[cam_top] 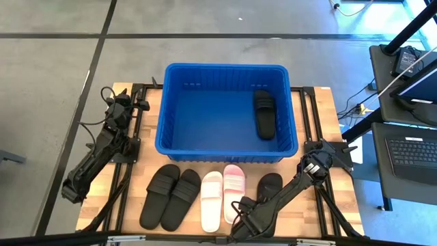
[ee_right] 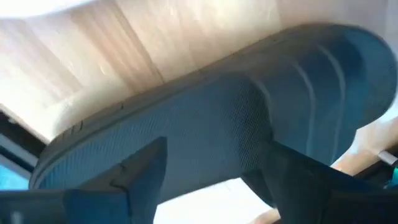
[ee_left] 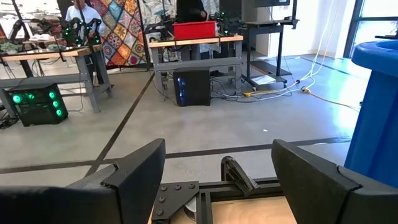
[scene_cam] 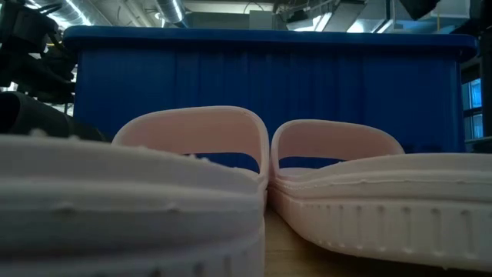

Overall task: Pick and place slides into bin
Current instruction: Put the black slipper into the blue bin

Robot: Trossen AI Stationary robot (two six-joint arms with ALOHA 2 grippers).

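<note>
The blue bin (cam_top: 225,113) stands at the table's far middle, and one black slide (cam_top: 264,114) lies flat in its right half. In front of the bin lie two black slides (cam_top: 171,197), a pale pair (cam_top: 223,195) (scene_cam: 231,154) and one more black slide (cam_top: 269,186) (ee_right: 205,124), all sole down on the wood. My right gripper (cam_top: 249,207) (ee_right: 214,177) hangs open close above this last slide, pointing steeply down, its fingers over the slide's footbed, behind the ribbed strap. My left gripper (ee_left: 217,180) rests open at the table's left edge, level.
The bin's near wall (scene_cam: 261,85) rises right behind the row of slides. Black frame rails (cam_top: 311,123) run along the table beside the bin. A desk with a laptop (cam_top: 410,150) stands off the table's right edge.
</note>
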